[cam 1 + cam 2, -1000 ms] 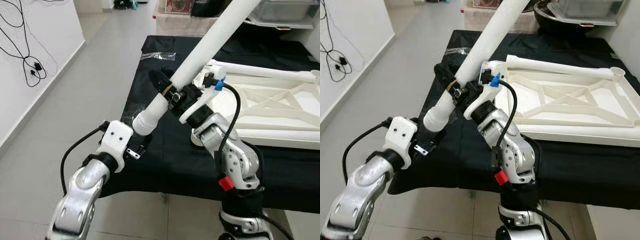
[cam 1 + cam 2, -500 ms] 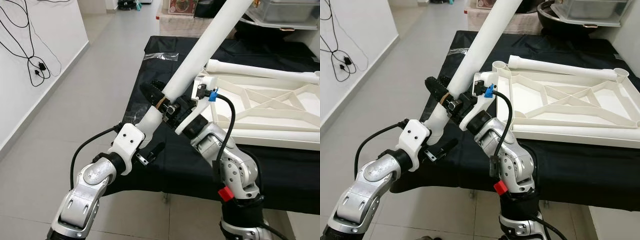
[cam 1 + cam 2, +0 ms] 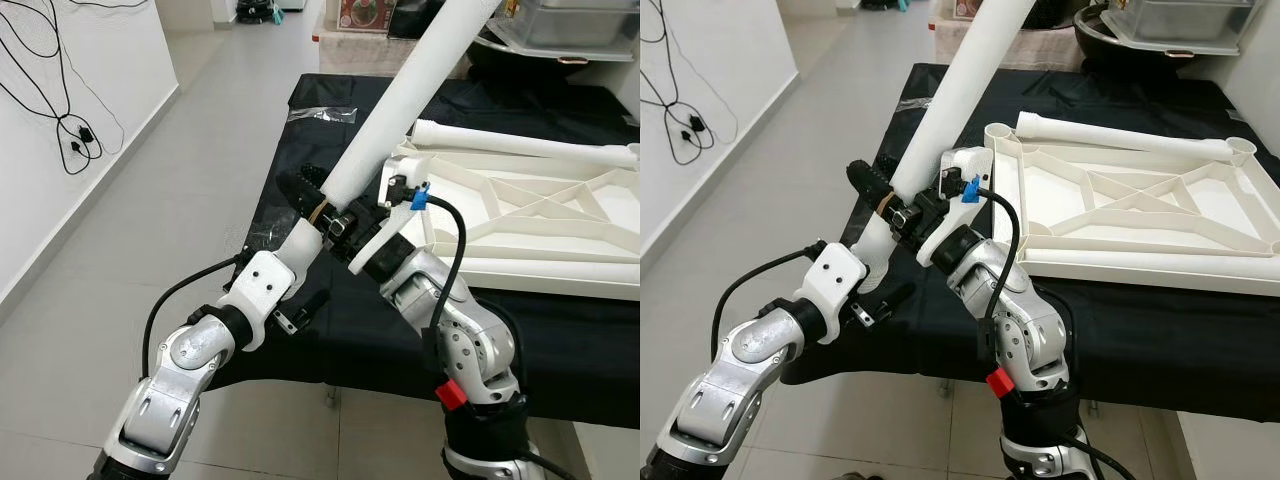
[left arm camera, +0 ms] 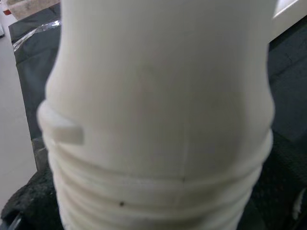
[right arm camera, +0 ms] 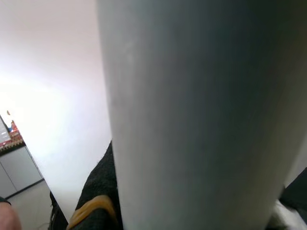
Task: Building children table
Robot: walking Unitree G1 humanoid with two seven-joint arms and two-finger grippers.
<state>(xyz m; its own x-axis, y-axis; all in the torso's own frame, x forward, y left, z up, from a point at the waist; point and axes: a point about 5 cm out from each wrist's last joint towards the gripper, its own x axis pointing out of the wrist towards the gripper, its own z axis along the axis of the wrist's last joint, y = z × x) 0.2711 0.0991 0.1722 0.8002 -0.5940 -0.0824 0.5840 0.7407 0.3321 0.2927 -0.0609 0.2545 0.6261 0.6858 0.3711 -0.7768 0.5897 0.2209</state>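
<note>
A long white table leg (image 3: 400,100) slants up from lower left to upper right over the near left corner of the black table (image 3: 560,350). My right gripper (image 3: 318,200) is shut on the leg a little above its lower end, black fingers wrapped around it. My left gripper (image 3: 298,295) sits right at that lower end, whose ribbed screw thread (image 4: 158,191) looms very close in the left wrist view. The white table-top frame (image 3: 540,215) lies upside down on the black table, with another white leg (image 3: 520,145) along its far edge.
A clear plastic bag (image 3: 320,113) lies on the table's far left corner. Grey tiled floor (image 3: 180,200) runs along the left, beside a white wall with hanging black cables (image 3: 60,100). Boxes and a plastic bin (image 3: 560,20) stand behind the table.
My left gripper has moved slightly at the leg's threaded end. The right gripper and the leg have shifted slightly left and nearer. The camera has also shifted a little.
</note>
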